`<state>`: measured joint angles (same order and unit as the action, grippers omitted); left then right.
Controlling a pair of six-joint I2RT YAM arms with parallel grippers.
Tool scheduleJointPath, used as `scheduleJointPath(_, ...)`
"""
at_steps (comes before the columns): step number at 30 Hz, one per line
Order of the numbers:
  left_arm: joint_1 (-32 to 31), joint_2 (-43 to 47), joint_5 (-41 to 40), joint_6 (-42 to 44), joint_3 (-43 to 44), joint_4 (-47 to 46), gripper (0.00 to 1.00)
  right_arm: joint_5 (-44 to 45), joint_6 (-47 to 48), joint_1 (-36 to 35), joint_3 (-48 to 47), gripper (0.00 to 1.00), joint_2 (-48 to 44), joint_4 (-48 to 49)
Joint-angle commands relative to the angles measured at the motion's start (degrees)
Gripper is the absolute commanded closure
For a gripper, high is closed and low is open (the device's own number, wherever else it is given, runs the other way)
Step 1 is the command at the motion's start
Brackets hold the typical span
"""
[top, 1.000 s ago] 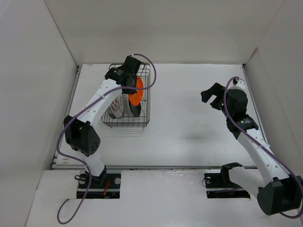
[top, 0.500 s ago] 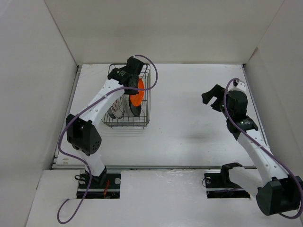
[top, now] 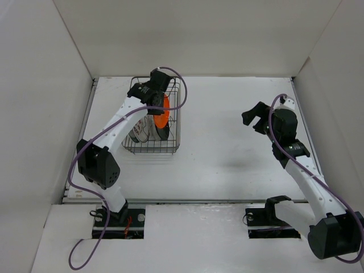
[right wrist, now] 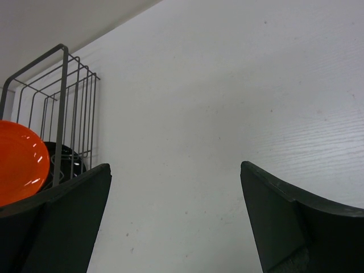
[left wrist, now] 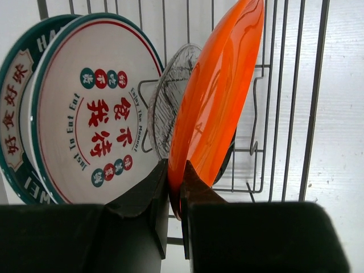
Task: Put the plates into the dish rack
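**Left arm.** The left gripper (left wrist: 175, 177) is clamped on the upper edge of the orange plate (left wrist: 213, 108). Its two fingers are pressed nearly together, with only the thin rim between them. From the fingertips the plate hangs down on edge, leaning slightly to the right, inside the dish rack (left wrist: 296, 85), whose wires run beyond and to the right of the hand.

**Other plates, as placed from the left hand.**
- The clear plate (left wrist: 165, 108) stands just beyond the fingertips, directly left of the orange one.
- The white plate with red marks (left wrist: 91, 125) stands further left, facing the camera.
- The dark-rimmed plate (left wrist: 11, 142) is partly covered behind the white one, at the far left.
- The black plate (right wrist: 68, 159) shows in the right wrist view, low behind the rack wires and just beside the orange plate.

All four stand on edge within the rack.

**Right arm.** The right gripper (right wrist: 175, 168) has its jaws spread wide, with nothing between them. It is held over the bare table (top: 227, 142), well apart from the rack. The rack appears past its left finger, off to that side.
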<state>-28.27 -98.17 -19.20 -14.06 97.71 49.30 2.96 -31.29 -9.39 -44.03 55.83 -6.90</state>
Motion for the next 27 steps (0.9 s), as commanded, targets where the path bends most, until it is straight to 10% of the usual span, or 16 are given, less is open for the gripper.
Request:
scheduleJointPath(1, 0.1, 2.6, 1.5, -0.7, -0.9, -0.5, 1.00, -0.6, 0.4, 0.3, -0.2, 0.00, -0.3, 2.7)
scheduleJointPath(10, 0.1, 0.3, 5.0, -0.2, -0.9, -0.5, 0.93, -0.6, 0.4, 1.4, 0.9, 0.00, -0.8, 2.7)
scheduleJointPath(27, 0.1, 2.3, 15.9, 6.2, 3.6, 0.6, 0.26, -3.3, 2.4, 1.4, -0.5, 0.00, 0.8, 2.7)
